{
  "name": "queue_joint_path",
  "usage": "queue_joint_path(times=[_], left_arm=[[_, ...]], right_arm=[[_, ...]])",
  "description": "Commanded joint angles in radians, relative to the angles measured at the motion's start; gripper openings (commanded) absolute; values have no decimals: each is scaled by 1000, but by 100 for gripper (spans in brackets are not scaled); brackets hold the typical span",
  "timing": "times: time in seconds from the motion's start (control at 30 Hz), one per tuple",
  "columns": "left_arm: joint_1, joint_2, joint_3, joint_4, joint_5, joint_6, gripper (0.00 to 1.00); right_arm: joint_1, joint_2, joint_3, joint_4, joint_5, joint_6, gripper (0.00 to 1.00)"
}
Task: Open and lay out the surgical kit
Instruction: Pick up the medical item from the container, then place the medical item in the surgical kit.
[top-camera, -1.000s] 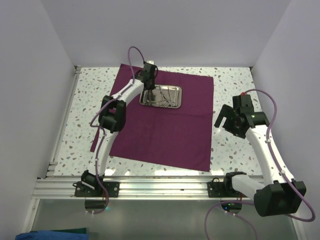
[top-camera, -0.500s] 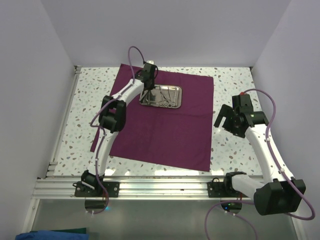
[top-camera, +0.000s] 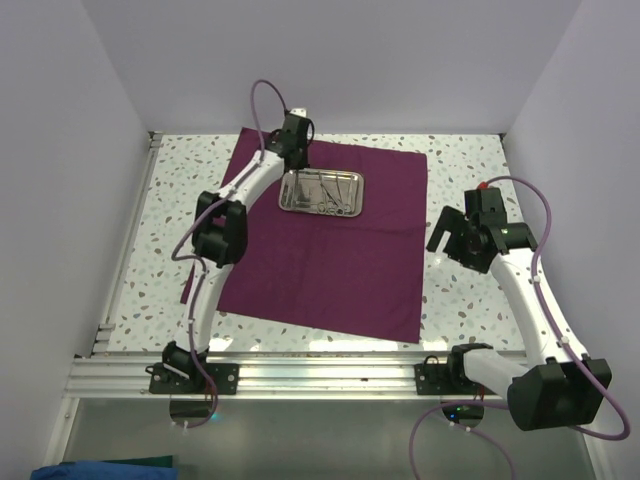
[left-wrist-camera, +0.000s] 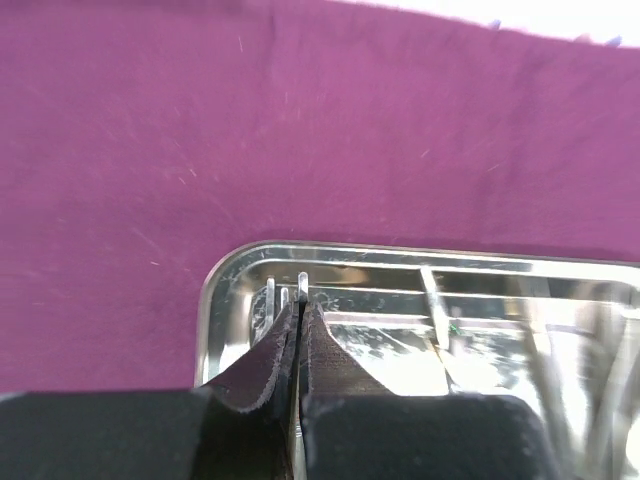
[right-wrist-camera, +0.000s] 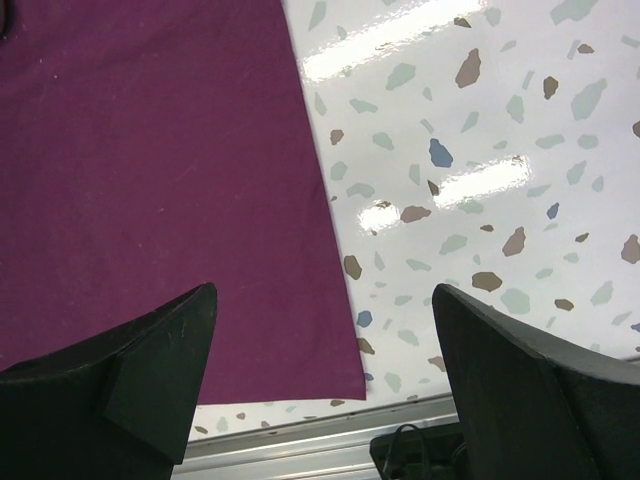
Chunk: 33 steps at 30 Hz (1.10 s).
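Note:
The dark purple cloth (top-camera: 320, 255) lies spread flat on the table. On its far part sits the small shiny steel tray (top-camera: 347, 208), with thin silver instruments (top-camera: 325, 190) inside. My left gripper (top-camera: 292, 152) hangs over the tray's left end. In the left wrist view its jaws (left-wrist-camera: 298, 308) are pressed together on a thin silver instrument, whose tip (left-wrist-camera: 302, 284) pokes out just above the tray's corner (left-wrist-camera: 215, 290). Other instruments (left-wrist-camera: 437, 310) lie in the tray. My right gripper (top-camera: 447, 238) stands wide open over the cloth's right edge (right-wrist-camera: 330, 250), holding nothing.
White walls close in the speckled table (top-camera: 470, 160) on three sides. An aluminium rail (top-camera: 320, 375) with both arm bases runs along the near edge. The cloth's near right corner (right-wrist-camera: 355, 385) lies close to that rail.
My left gripper has shut on a thin instrument in the tray's left end and risen almost straight up. The right arm has barely moved.

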Motion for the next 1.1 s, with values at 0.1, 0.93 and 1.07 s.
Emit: queue_joint_path(times=[0.1, 0.93, 1.07], left_arm=[[7, -207, 11, 9, 2, 3, 0], [-50, -862, -1184, 221, 99, -67, 0], [-51, -846, -1138, 178, 62, -44, 52]], right_arm=[[-2, -5, 6, 31, -30, -22, 92], [12, -4, -33, 57, -64, -30, 92], [12, -22, -39, 51, -53, -27, 92]])
